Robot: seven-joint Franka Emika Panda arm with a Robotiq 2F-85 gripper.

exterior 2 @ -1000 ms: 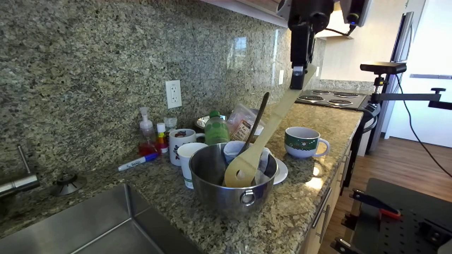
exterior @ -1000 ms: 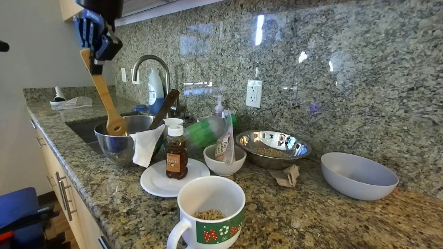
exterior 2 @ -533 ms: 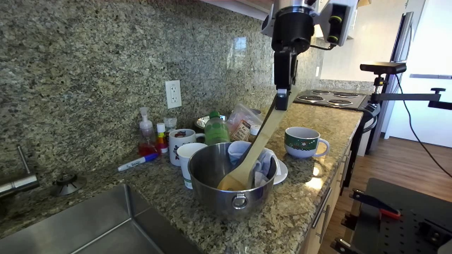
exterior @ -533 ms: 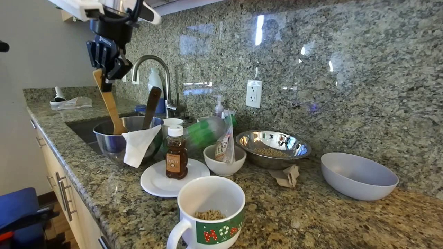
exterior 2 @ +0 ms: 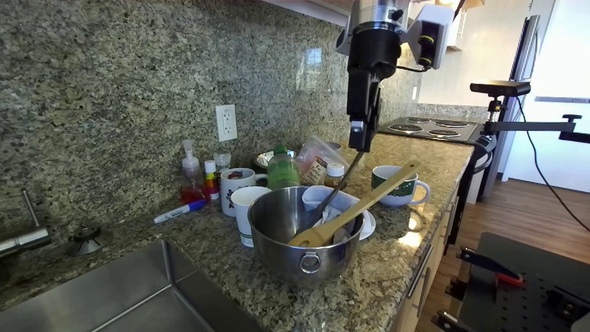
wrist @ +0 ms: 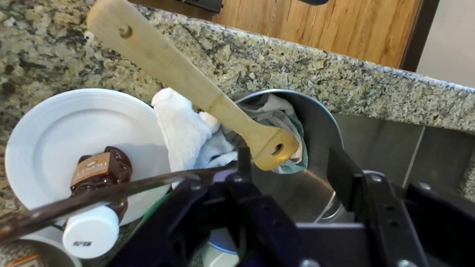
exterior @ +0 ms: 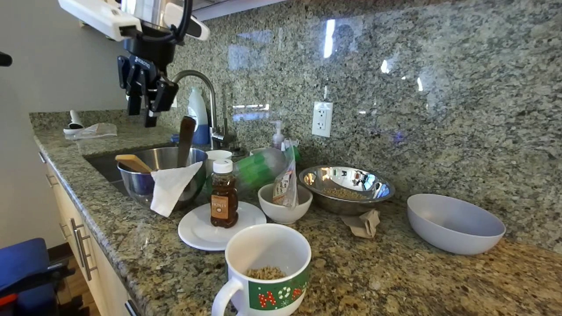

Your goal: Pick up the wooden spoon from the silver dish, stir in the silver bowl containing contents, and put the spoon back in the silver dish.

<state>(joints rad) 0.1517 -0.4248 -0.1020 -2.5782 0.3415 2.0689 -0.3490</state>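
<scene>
Over to the left, the gripper (exterior: 142, 114) is hanging above the silver dish (exterior: 134, 186), its fingers standing well apart and holding nothing. Below them the wooden spoon (exterior 2: 368, 199) is lying tilted, its head sitting inside the dish and its handle sticking out over the rim toward the front edge of the counter (exterior: 395, 276). A dark-handled utensil (exterior: 185, 140) is leaning up out of the same dish, and a white cloth (exterior: 173, 188) is draping over the near rim. Just this side, a honey bottle (exterior: 225, 197) is standing on a white plate (exterior: 193, 232). To the right, a plastic packet (exterior: 285, 188) is poking out of a small white bowl (exterior: 283, 215). Farther right, near the granite wall (exterior: 395, 109), the silver bowl (exterior: 351, 205) is sitting with grainy contents (exterior: 344, 193), well apart from the spoon, and a pale matte bowl (exterior: 452, 239) is resting to its right. Nearest me, a white mug (exterior: 281, 289) is holding similar grains (exterior: 265, 273).
</scene>
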